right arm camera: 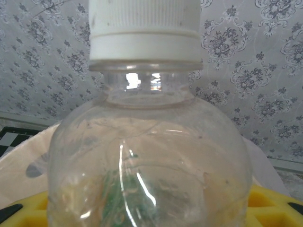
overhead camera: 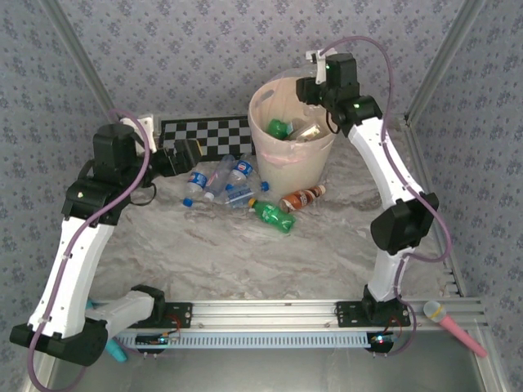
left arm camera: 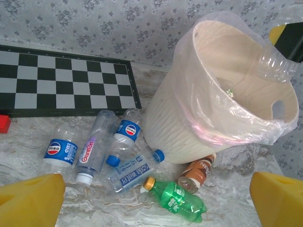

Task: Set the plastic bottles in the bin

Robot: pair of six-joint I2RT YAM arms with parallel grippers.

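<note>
While the right arm is stretched out to the far side, the right gripper [overhead camera: 310,88] hangs just over the rim of the bin [overhead camera: 265,159], and it's clamped on a clear bottle [right arm camera: 147,165] with a white cap [right arm camera: 142,28]. On the right wrist camera that bottle is right up in the lens, cap up, with yellow fingers [right arm camera: 277,205] poking out on both sides at the bottom. The left wrist camera catches it above the clear liner [left arm camera: 246,118] at the bin's rim.

The bin stands upright at the far middle of the bench [overhead camera: 245,253]. There's a green bottle in the bin [overhead camera: 279,126], plus other stuff in there I can't make out.

The left gripper [overhead camera: 185,155] is released, jaws wide apart, hovering by the near edge of the checkerboard [left arm camera: 61,80], just left of the pile. A small red block [left arm camera: 4,124] sits at that same edge.

Six plastic bottles lie on their sides on the bench:
- Pepsi bottle [left arm camera: 59,151], farthest left
- Ganten bottle [left arm camera: 92,151], touching it
- second Pepsi bottle [left arm camera: 124,137], near the bin's wall
- soda water bottle [left arm camera: 132,170], nearer
- loose green bottle [left arm camera: 177,198], nearest of all
- brown-orange bottle [left arm camera: 199,172], right up against the bin's base
</note>
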